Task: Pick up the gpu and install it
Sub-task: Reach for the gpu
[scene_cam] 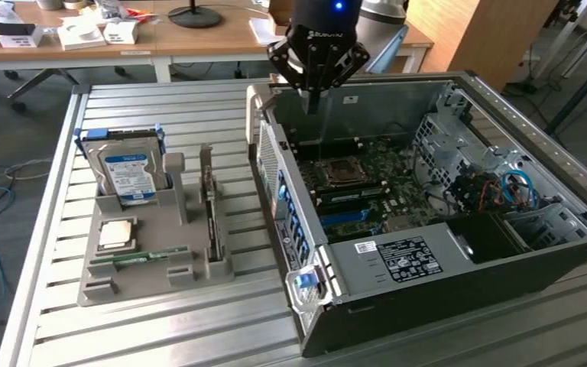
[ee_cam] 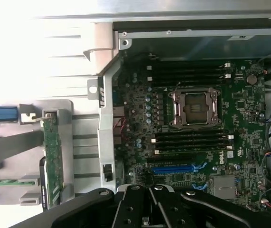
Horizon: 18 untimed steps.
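Gpu [scene_cam: 210, 206] is held on edge in the tray [scene_cam: 100, 289], lengthwise along the case [scene_cam: 406, 306], to the exterior view's left of the gripper [scene_cam: 312, 101]; gripper is clenched, empty.

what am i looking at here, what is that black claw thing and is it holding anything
It is a robot arm with a gripper, a kind of claw. One picture comes from a camera standing off the arm, the other from a camera on its wrist. The gripper is shut, holds nothing, and hangs above an open computer case, over its green motherboard. Beside the case, on the slatted metal table, a grey holder carries the gpu standing on edge, a hard drive, a processor chip and a memory stick.
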Motion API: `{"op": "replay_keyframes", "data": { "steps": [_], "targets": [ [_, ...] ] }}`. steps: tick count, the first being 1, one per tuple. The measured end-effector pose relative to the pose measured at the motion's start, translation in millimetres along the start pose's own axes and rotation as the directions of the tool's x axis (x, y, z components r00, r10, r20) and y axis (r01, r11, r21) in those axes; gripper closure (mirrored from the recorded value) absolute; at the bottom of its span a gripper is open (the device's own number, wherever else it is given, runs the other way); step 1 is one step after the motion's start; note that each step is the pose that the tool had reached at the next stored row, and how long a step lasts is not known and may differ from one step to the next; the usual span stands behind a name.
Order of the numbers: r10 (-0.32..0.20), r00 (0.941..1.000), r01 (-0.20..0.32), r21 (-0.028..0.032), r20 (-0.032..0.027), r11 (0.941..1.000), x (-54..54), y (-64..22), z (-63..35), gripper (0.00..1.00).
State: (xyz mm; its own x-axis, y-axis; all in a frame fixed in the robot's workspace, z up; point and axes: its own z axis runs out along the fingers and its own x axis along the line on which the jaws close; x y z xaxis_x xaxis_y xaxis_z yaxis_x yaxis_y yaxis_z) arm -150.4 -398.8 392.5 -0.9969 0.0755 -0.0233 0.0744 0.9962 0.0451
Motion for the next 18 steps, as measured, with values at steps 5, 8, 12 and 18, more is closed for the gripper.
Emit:
{"op": "replay_keyframes", "data": {
  "steps": [5, 8, 12, 18],
  "targets": [
    [0.0, 1.0, 0.0, 0.0, 0.0, 1.0, 3.7, -0.3, 0.1, 0.89],
    [0.0, 1.0, 0.0, 0.0001, 0.0, 1.0, 8.9, -0.7, 0.1, 0.89],
    [0.0, 1.0, 0.0, 0.0, 0.0, 1.0, 19.3, -1.5, 0.0, 0.89],
    [0.001, 1.0, -0.001, 0.0, 0.0001, 1.0, 29.6, -2.3, 0.1, 0.89]
  ]
}}
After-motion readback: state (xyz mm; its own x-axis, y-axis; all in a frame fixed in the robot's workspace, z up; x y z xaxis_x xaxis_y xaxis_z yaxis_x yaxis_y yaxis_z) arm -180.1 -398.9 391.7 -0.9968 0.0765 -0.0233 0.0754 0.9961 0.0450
